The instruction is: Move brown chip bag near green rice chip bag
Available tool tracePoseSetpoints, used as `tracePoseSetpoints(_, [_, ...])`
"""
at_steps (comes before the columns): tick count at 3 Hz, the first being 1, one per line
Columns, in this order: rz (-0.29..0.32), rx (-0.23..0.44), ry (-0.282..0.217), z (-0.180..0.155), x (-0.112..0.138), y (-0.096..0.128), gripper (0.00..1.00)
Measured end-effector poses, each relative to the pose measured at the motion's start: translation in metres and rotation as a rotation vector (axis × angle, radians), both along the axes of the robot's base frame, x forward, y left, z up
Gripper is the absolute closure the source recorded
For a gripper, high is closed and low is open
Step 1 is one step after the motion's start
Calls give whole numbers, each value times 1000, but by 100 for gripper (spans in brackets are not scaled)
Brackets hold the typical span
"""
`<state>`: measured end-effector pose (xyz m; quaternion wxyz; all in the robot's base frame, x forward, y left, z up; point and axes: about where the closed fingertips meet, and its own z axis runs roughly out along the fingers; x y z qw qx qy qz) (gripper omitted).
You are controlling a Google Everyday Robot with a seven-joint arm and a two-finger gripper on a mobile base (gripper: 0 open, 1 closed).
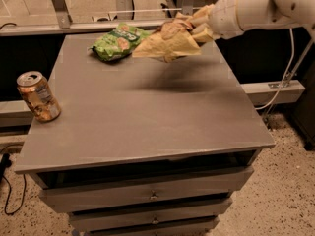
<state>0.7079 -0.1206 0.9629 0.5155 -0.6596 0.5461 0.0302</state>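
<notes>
Can [38,96] is seen standing upright at the left edge of the tabletop [147,117], well apart from the task's things. In the upper left of centre, the green rice chip bag [117,43] is laid flat near the far edge of the tabletop. Just to its right, the brown chip bag [167,45] is held clear of the tabletop, and a soft shadow [167,80] is cast on the surface below it. Its long axis is run left to right, with the pale left tip dipped toward the green bag's right end; whether the two touch cannot be told. The bag's right end is pinched by the gripper [195,26], in the upper right of centre, carried by the white arm [256,6] that is reached in from the upper right corner.

The green bag is thus placed directly left of the gripper, in line with the held bag's length. Little leftward travel is judged to be needed. Mostly a lowering is called for, so that the brown bag is set beside the green one and not on top of it.
</notes>
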Motion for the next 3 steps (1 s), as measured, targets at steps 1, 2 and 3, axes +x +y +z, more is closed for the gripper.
tracePoseSetpoints(1, [16, 23, -14, -14, 43, 29, 100])
tracePoseSetpoints(2, [11, 28, -28, -30, 77, 53, 100])
tracePoseSetpoints(3, [-21, 21, -36, -45, 104, 65, 85])
